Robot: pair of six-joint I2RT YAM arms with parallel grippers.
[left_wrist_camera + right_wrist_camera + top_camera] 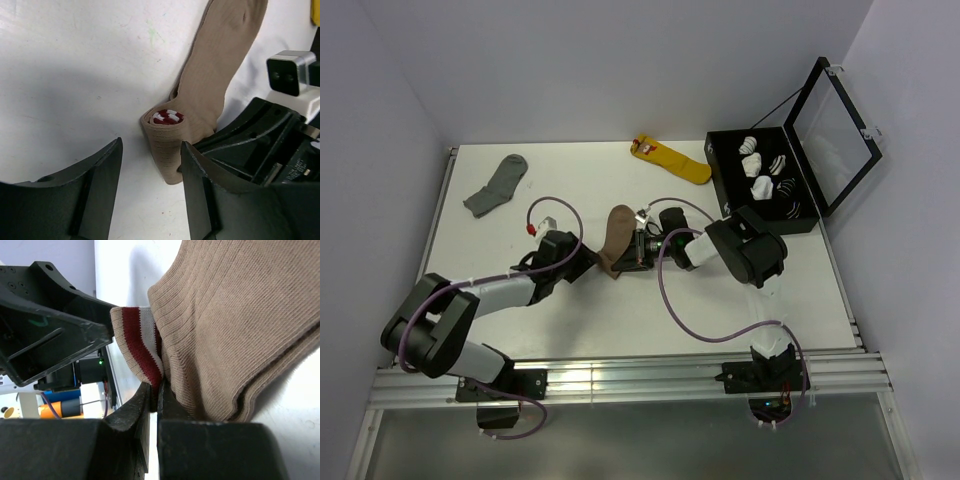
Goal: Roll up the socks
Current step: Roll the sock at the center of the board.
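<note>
Tan-brown sock (210, 75) with striped cuff (142, 345) in tightly closed right tool (156, 385); left tool (151, 150) half open, empty

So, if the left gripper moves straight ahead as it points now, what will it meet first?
Most likely the rolled end of the tan sock, which sits just ahead, between the open fingers of the left gripper. Depth is hard to judge.

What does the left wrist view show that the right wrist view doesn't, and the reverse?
Left wrist only: the rolled end of the sock seen end-on, striped cuff coiled at its centre, between the fingers of the open left gripper. Right wrist only: the right gripper pinched shut on the cuff. Both: the tan sock on the table and the opposite arm's gripper.
</note>
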